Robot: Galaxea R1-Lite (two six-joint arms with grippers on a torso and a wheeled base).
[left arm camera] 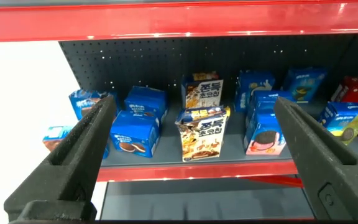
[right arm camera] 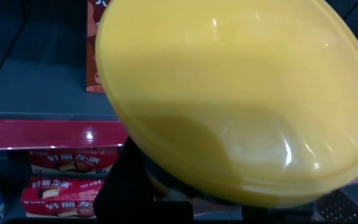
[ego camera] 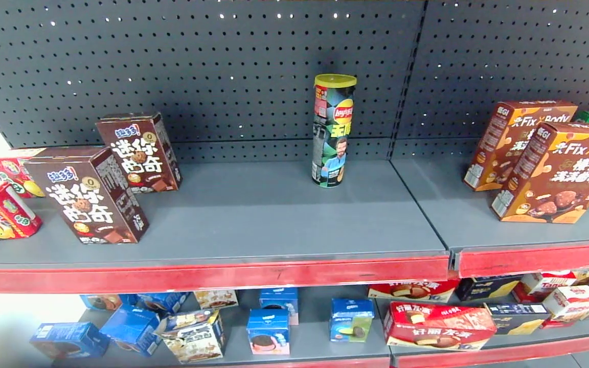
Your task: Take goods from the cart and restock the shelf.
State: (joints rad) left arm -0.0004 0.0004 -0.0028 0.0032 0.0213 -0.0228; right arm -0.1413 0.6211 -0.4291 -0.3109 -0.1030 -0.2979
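Glossy plastic caps the can (right arm camera: 229, 93); matt metal forms the shelf (ego camera: 274, 214).

Two cans (ego camera: 334, 130), two dark-brown boxes (ego camera: 90, 197)

The grey shelf (ego camera: 274, 220) carries an upright chip can (ego camera: 333, 130), brown cookie boxes (ego camera: 90, 194) at left, orange-brown boxes (ego camera: 555, 174) at right.

A shop, probably a grocery: pegboard-backed shelves (ego camera: 274, 220) with red edge strips (ego camera: 212, 276) hold snack boxes (ego camera: 90, 197).
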